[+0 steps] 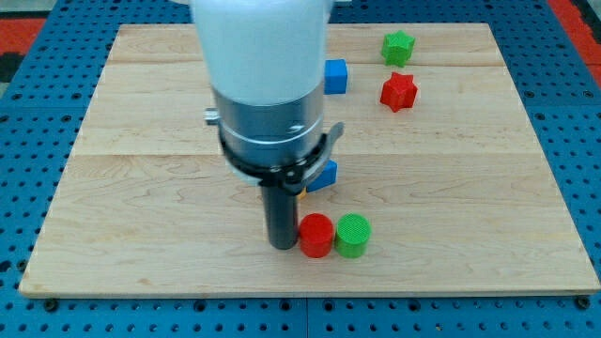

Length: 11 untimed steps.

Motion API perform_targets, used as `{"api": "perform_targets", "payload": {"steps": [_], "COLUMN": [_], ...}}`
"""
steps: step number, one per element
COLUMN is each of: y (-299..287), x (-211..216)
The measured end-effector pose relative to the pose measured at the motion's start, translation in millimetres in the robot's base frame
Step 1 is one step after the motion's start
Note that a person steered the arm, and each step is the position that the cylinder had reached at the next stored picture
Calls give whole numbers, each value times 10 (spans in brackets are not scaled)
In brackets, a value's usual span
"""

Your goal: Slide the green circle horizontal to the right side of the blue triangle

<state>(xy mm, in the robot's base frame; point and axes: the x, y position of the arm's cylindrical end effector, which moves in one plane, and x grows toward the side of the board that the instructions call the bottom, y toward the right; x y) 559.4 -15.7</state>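
The green circle (354, 235) sits near the view's bottom centre, touching a red circle (316, 235) on its left. My tip (282, 244) rests just left of the red circle, touching or almost touching it. The blue triangle (325, 175) lies just above the two circles; the arm's body hides most of it. A small sliver of orange or yellow shows beside the rod below the blue triangle.
A blue cube (335, 76) sits at the view's top centre, partly behind the arm. A green star (397, 47) and a red star (398, 91) lie at the top right. The wooden board (141, 188) lies on a blue pegboard.
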Motion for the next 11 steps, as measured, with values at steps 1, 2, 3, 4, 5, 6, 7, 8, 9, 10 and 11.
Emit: {"api": "perform_targets", "payload": {"steps": [1,2,3,4,5,6,7,8,9,10,11], "y": [131,23,-206,-22,509,766,545,861,1043,1306,1729], "x": [-145,-145,292,455,302,116,24,97,16,-492,-433]}}
